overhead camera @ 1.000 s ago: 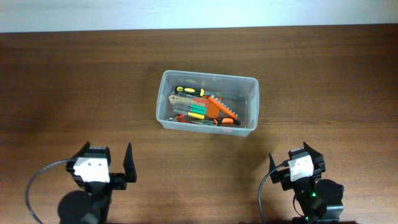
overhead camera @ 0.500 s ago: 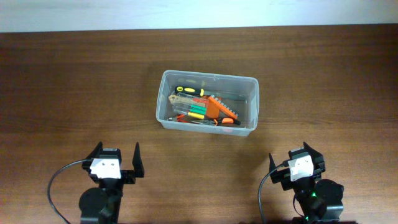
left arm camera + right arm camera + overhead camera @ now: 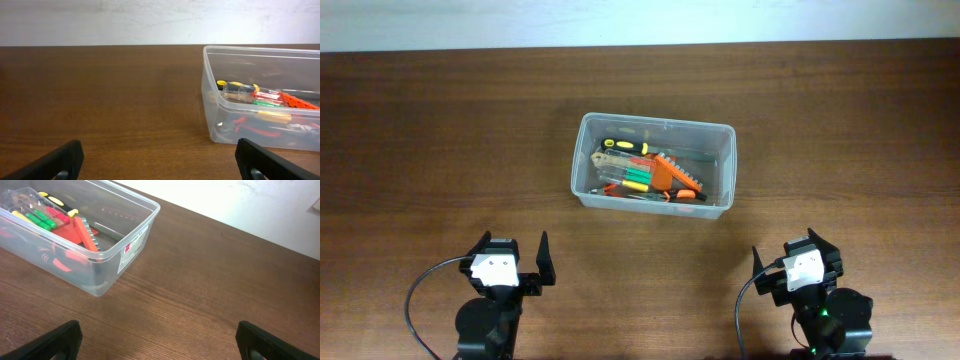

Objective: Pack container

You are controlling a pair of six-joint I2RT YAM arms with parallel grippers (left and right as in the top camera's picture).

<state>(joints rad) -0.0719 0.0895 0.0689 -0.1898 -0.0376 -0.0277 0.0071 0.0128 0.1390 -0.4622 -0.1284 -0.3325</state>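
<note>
The clear plastic container (image 3: 725, 150) stands in the middle of the wooden table. It holds a small clear case of coloured screwdrivers (image 3: 623, 172), an orange tool (image 3: 675, 175) and other hand tools. It also shows at the right of the left wrist view (image 3: 212, 90) and at the upper left of the right wrist view (image 3: 135, 235). My left gripper (image 3: 512, 258) is open and empty at the front left, well short of the container. My right gripper (image 3: 790, 262) is open and empty at the front right.
A pale wall or surface runs along the table's far edge (image 3: 640, 45). Bare wood lies between both grippers and the container.
My left arm has swung to the right and turned to face the container more squarely. The right arm and the container have not moved.
</note>
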